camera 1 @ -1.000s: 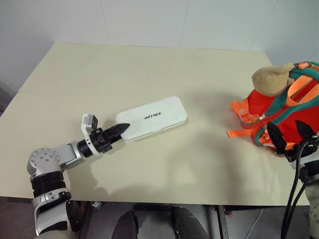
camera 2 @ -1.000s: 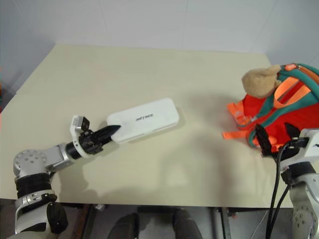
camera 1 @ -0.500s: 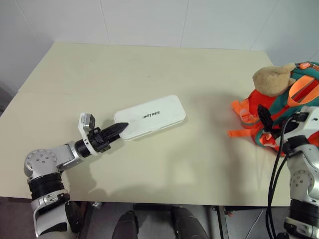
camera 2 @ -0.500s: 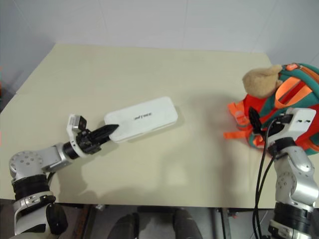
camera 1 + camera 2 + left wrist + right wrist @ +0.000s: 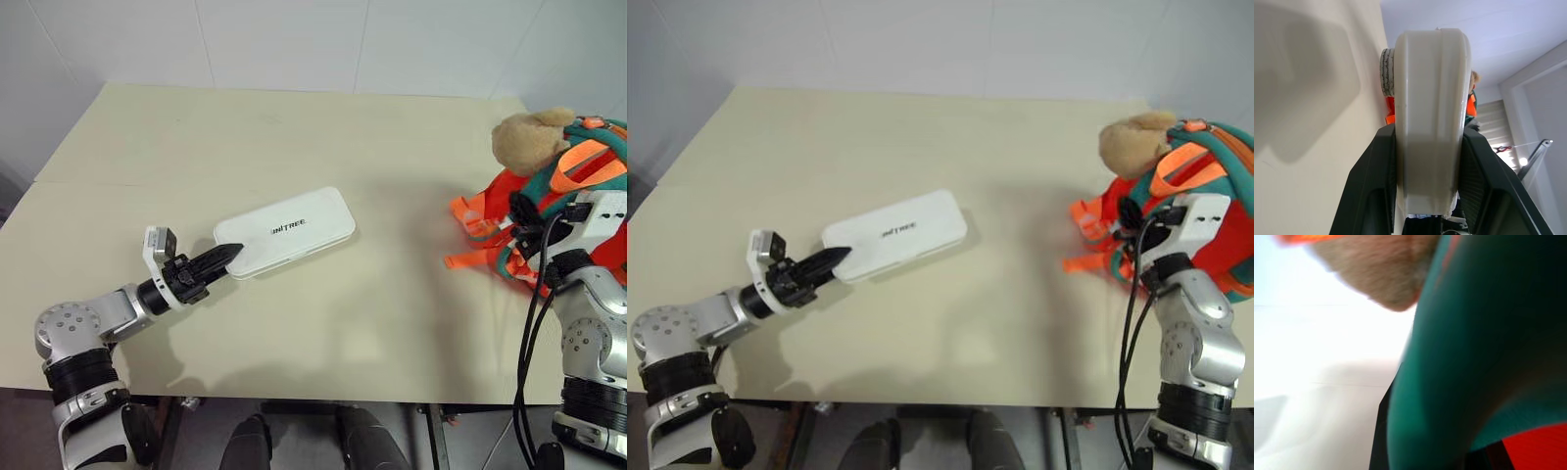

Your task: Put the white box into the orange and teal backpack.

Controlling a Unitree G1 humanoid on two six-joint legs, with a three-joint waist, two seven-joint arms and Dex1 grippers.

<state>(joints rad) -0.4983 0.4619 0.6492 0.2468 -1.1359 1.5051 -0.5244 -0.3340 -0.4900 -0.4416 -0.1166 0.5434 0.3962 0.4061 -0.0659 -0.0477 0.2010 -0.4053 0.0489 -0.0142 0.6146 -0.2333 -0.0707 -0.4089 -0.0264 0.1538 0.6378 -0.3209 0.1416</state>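
Two black fingers (image 5: 1374,191) of the left gripper (image 5: 219,258) clamp the near end of the box (image 5: 285,232), one on each broad face, as the left wrist view shows plainly. The jaws stand at a narrow gap set by the thickness of the case. The gripper lies about level and points toward the table's middle, its small white camera block just behind the fingers.

The box is held above the table (image 5: 294,137), slanted, with its dark lettering facing up. Its far end points toward the backpack (image 5: 578,196), and the two are well apart, with bare tabletop between them.

The right gripper (image 5: 524,211) is at the front of the backpack, pressed in among the teal edging and orange webbing. Its fingers are buried in the straps, and the right wrist view shows a teal strap (image 5: 1474,362) lying right across them. They are nearly shut on that strap; whether they are still closing I cannot tell. The white wrist block sits just behind, with black cables looping down from it.

The backpack sits at the table's right edge, orange body upright, teal straps over the top. A tan plush toy (image 5: 529,139) rests on its upper left side. Loose orange webbing (image 5: 468,235) trails from its base onto the tabletop toward the box.
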